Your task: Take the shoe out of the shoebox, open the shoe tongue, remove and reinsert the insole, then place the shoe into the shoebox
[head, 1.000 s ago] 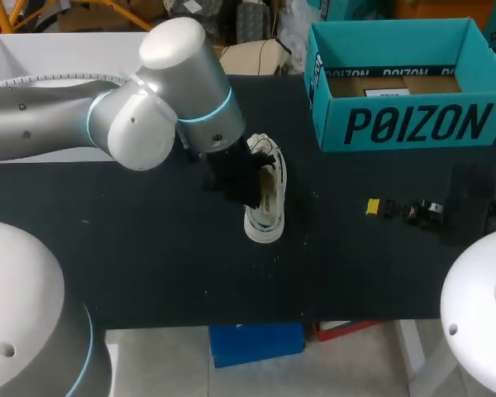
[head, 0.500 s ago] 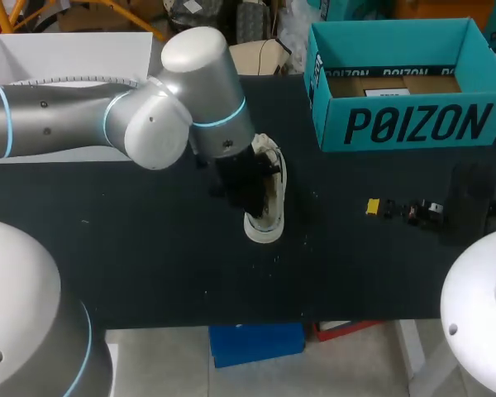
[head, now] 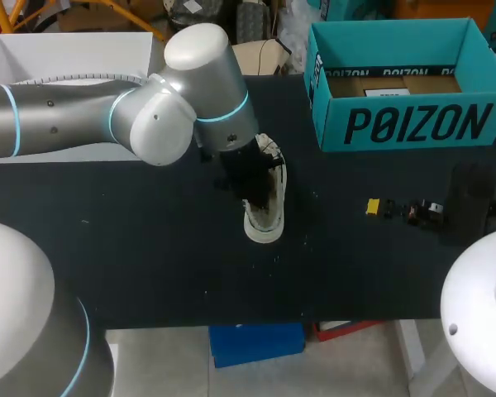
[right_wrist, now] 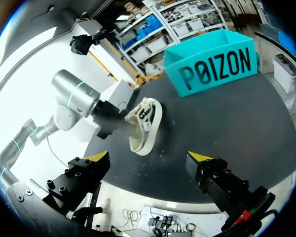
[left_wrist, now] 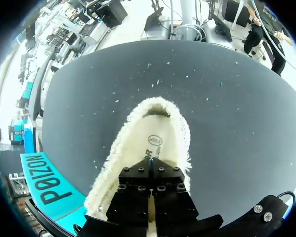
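Note:
A cream shoe (head: 269, 217) with a fleecy rim lies mid-table, toe toward the back edge. My left gripper (head: 251, 184) stands over its opening, fingers shut. In the left wrist view the shut gripper (left_wrist: 152, 167) presses down on the printed insole (left_wrist: 155, 140) inside the shoe (left_wrist: 160, 111); I cannot see anything pinched. The teal shoebox (head: 413, 124) stands open at the back right, also in the left wrist view (left_wrist: 49, 183). My right gripper (head: 401, 209) hangs above the table at the right, open and empty. Ahead of the right gripper (right_wrist: 148, 158) I see the shoe (right_wrist: 147, 129), tilted, and the shoebox (right_wrist: 214, 64).
The black table (head: 149, 248) runs bare to the left and front of the shoe. Brown card (head: 393, 83) lies inside the shoebox. About a hand's width of table separates the shoe from the box.
My left arm has swung a little to the right and its gripper has slid further along the shoe's opening. The shoe, the box and the right arm have kept their places.

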Motion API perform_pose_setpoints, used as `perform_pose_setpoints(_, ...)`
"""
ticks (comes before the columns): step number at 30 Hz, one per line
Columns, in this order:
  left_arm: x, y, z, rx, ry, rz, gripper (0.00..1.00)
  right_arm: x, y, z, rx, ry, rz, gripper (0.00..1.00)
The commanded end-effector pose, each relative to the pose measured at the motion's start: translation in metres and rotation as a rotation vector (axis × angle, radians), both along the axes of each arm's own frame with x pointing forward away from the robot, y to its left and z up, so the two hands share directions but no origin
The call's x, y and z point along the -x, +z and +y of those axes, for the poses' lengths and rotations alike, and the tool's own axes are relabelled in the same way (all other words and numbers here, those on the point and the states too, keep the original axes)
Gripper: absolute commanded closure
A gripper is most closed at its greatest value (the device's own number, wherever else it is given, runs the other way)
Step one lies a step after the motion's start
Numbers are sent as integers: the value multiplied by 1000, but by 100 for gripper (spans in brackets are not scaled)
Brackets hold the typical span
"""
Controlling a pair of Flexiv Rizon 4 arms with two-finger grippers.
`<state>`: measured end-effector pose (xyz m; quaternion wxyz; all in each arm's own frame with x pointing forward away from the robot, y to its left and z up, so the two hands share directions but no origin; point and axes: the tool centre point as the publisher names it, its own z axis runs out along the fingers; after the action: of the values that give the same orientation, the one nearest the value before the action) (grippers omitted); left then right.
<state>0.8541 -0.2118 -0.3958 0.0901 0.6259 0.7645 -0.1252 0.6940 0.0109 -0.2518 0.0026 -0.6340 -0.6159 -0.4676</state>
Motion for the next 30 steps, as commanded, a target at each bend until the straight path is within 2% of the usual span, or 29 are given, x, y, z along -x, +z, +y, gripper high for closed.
perform_pose_setpoints(1,5,26,15,24,12,-38,100,-1,1,-2,-2,7,11,0)
perform_pose_setpoints(10,-3,66,26,127,64,-146,99,-1,1,-2,-2,7,11,0)
perform_pose_setpoints(13,-8,73,36,146,90,-171,91,-1,1,-2,-2,7,11,0)
perform_pose_setpoints(14,-11,76,39,152,100,-181,84,-1,1,-2,-2,7,11,0)
perform_pose_setpoints(15,-13,79,44,153,114,-197,67,-1,1,-2,-2,7,11,0)
perform_pose_setpoints(16,-16,82,48,157,125,-207,60,-1,1,-2,-2,7,11,0)
perform_pose_setpoints(19,-26,90,57,188,166,-245,57,-1,1,-2,-2,7,11,0)
perform_pose_setpoints(20,-29,92,59,213,182,-253,59,-1,1,-2,-2,7,11,0)
perform_pose_setpoints(21,-32,96,59,233,209,-274,72,-1,1,-2,-2,7,11,0)
perform_pose_setpoints(22,-35,98,59,247,225,-288,100,-1,1,-2,-2,7,11,0)
perform_pose_setpoints(30,-55,93,50,265,289,-286,100,-1,1,-2,-2,7,11,0)
